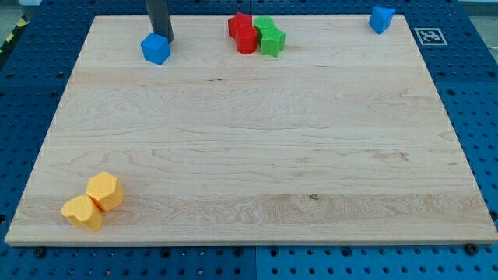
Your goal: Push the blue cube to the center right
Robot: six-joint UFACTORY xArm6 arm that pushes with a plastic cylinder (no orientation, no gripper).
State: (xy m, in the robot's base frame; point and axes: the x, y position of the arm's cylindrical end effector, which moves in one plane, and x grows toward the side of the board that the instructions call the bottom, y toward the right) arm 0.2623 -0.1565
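Note:
A blue cube (156,49) sits near the view's top left of the wooden board (249,155). My tip (166,37) is the lower end of a dark rod that comes down from the view's top; it stands just above and right of this blue cube, touching or nearly touching it. A second blue block (380,19) lies at the view's top right corner of the board.
Two red blocks (243,33) and two green blocks (269,36) sit pressed together at the view's top centre. Two yellow blocks (105,190) (82,212) touch each other at the view's bottom left. A marker tag (429,36) lies off the board's top right.

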